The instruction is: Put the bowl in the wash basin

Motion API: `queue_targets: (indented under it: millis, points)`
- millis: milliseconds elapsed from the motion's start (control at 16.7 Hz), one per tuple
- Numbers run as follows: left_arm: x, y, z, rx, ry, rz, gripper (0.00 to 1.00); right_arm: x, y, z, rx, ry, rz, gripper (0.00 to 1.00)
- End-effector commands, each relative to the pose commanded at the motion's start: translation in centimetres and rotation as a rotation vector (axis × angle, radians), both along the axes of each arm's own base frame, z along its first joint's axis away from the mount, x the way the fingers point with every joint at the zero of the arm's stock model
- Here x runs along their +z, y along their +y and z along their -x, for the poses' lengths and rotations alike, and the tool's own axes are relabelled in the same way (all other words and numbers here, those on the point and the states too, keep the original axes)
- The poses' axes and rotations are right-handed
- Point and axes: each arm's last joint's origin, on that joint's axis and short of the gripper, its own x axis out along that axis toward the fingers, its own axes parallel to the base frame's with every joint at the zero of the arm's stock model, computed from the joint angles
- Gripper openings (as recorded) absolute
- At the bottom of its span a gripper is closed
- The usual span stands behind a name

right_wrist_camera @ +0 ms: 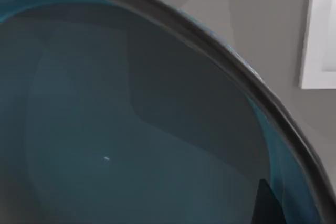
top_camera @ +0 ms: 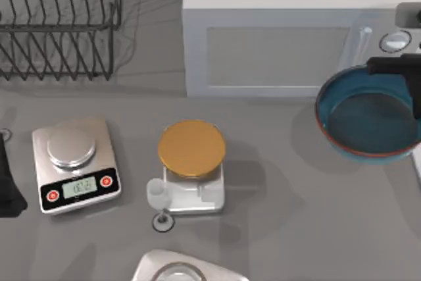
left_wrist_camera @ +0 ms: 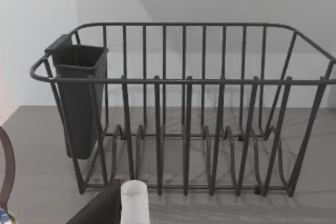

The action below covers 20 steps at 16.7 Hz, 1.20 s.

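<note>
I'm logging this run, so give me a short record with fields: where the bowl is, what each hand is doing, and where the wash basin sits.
bowl: teal bowl at the table's right side, before the microwave
right hand: at the bowl's far rim
left hand: parked at the table's left edge
wash basin: at the right edge, not reached yet
between: scale, golden disc

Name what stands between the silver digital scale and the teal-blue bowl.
In the top view, a white stand topped by a golden round disc sits between scale and bowl.
</note>
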Motion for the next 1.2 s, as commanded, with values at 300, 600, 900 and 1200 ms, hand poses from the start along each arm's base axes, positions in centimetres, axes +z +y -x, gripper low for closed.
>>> queue_targets:
  millis: [300,600,900,1200]
  points:
    - [0.0,0.0,0.0,0.000,0.000,0.000,1.00,-4.4,-7.7,-0.9,-0.184,-0.074,-0.037,0.00]
    - [0.0,0.0,0.0,0.000,0.000,0.000,1.00,-9.1,-17.8,0.2,-0.408,-0.376,-0.069,0.00]
    - [0.0,0.0,0.0,0.000,0.000,0.000,1.00,-10.7,-24.1,2.6,-0.444,-0.853,-0.011,0.00]
    - [0.0,0.0,0.0,0.000,0.000,0.000,1.00,-9.0,-24.5,4.1,-0.250,-1.281,0.049,0.00]
